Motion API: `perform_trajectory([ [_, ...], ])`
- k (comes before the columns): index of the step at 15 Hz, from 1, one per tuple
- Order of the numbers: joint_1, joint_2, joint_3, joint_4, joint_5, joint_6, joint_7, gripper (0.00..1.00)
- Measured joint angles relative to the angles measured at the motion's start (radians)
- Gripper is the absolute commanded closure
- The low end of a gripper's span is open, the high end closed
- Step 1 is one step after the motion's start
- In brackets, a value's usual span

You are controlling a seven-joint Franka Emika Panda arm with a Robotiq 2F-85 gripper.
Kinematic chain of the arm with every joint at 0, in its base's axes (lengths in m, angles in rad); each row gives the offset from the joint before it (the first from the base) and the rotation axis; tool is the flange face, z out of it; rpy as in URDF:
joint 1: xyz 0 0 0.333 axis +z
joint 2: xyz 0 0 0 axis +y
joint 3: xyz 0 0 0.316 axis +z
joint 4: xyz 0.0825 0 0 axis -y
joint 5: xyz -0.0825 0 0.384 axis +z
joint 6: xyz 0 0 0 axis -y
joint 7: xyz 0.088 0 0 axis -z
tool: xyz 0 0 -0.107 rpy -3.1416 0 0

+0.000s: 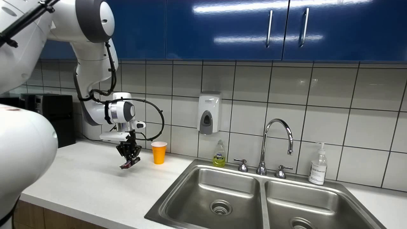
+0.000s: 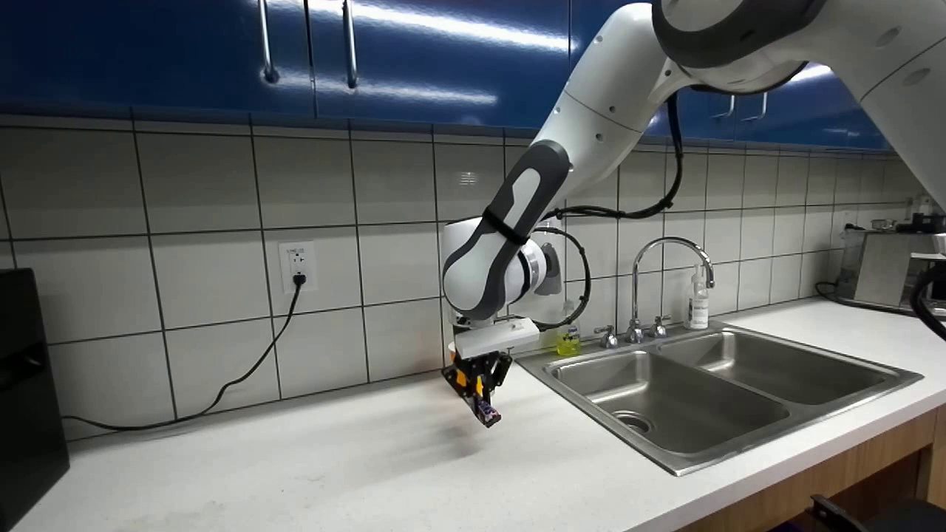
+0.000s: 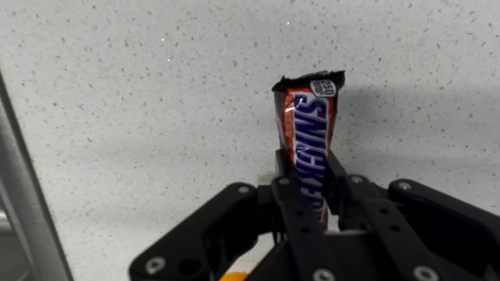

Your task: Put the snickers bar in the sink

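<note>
Left of the double-basin sink (image 1: 264, 203), fingers (image 3: 337, 168) pinched the Snickers bar (image 3: 310, 128) mid-length above the counter (image 1: 86, 187), a hold judged sound for its light, slick-wrapped, yielding body.

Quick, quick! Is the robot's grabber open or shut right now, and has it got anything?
Gripper: closed, holding the snickers bar around its middle.

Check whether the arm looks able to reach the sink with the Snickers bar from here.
Probably yes: the tool grips the Snickers bar, seemingly off the counter, and the orange cup stands nearer the tiled wall, apparently leaving a way to the sink.
</note>
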Motion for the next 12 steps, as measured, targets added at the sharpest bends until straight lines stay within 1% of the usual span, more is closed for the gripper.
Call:
perform_trajectory([
  [5, -0.010, -0.014, -0.054, 0.000, 0.001, -0.001, 0.062, 0.94],
  [12, -0.072, -0.053, -0.133, -0.018, 0.021, -0.002, 0.139, 0.94],
])
